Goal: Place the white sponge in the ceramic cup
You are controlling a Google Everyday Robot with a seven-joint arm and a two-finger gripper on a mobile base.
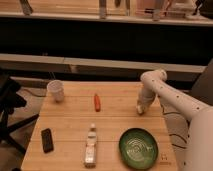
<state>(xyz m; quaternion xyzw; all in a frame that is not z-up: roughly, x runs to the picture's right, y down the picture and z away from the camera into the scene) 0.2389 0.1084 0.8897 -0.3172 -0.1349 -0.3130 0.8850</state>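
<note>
The white sponge (140,110) is hard for me to separate from the pincer (141,106). I take the pale patch right at its tip to be it. The pincer is down at the counter surface, pointing straight down, and I cannot tell whether it is open or closed. The ceramic cup (55,90) stands upright well apart from the pincer, across the counter to the side and a little further back. A small orange item (97,102) lies between them. The green bowl (138,148) sits near the pincer on the camera side. I judge this to be the grasp. To do it well, I would keep the squeeze on the sponge gentle, since it should be soft. Then I would lift clear before travelling, high enough to pass over the orange item and arrive above the cup's mouth.
</note>
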